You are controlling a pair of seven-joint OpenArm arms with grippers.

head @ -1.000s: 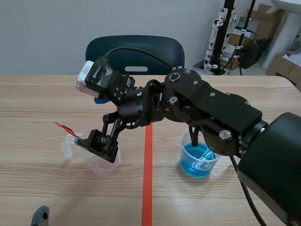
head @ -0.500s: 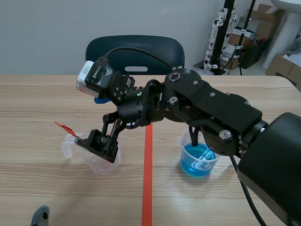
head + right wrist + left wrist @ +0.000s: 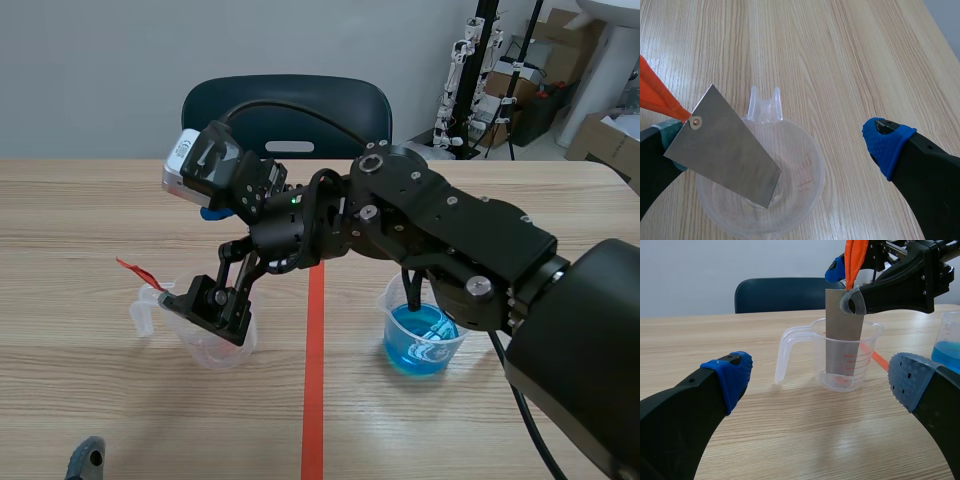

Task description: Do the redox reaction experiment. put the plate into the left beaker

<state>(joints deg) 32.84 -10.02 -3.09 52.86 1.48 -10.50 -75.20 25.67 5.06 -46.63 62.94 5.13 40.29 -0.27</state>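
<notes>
**Metal plate standing in the left beaker**

At the near left of the wooden bench (image 3: 100, 200), the left end effector (image 3: 822, 377) is hovering with its fingers spread wide, gripping nothing. Ahead of it, the flat grey metal plate (image 3: 727, 160) is standing tilted, its lower end inside the clear plastic measuring beaker (image 3: 867, 357), with an orange ribbon (image 3: 655, 92) trailing from its top hole. The right end effector (image 3: 777, 137) is hanging over that beaker, fingers wide apart, one pad touching the plate's top corner. Farther right, a clear beaker of blue liquid (image 3: 425, 350) is sitting.
</notes>
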